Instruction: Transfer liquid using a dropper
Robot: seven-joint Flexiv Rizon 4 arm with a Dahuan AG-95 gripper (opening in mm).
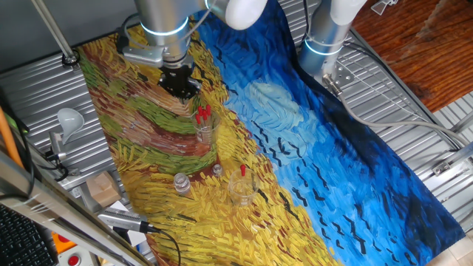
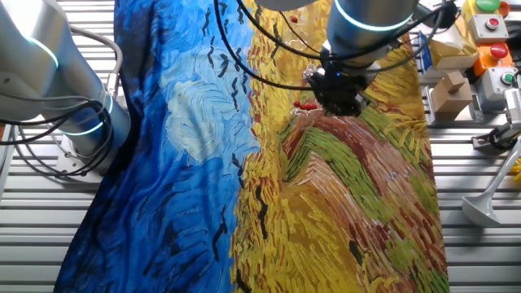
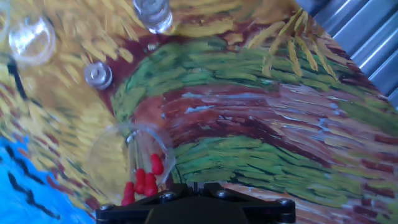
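Observation:
A clear glass [image 1: 205, 127] holds several droppers with red bulbs [image 1: 202, 113] on the painted cloth. It also shows in the hand view [image 3: 134, 165], with the red bulbs [image 3: 146, 179] at its mouth, and the bulbs show in the other fixed view [image 2: 305, 106]. My gripper [image 1: 186, 93] hangs just above and behind this glass, a little to its side. Its jaws look closed together with nothing seen between them [image 3: 198, 185]. A second glass [image 1: 241, 188] nearer the front holds one red-bulbed dropper [image 1: 242, 171].
A small clear vial [image 1: 182, 184] and its round cap [image 1: 217, 170] stand near the second glass; both show in the hand view, the vial [image 3: 153, 14] and the cap [image 3: 98, 74]. A second robot arm base [image 1: 325, 41] stands at the back. Metal slats surround the cloth.

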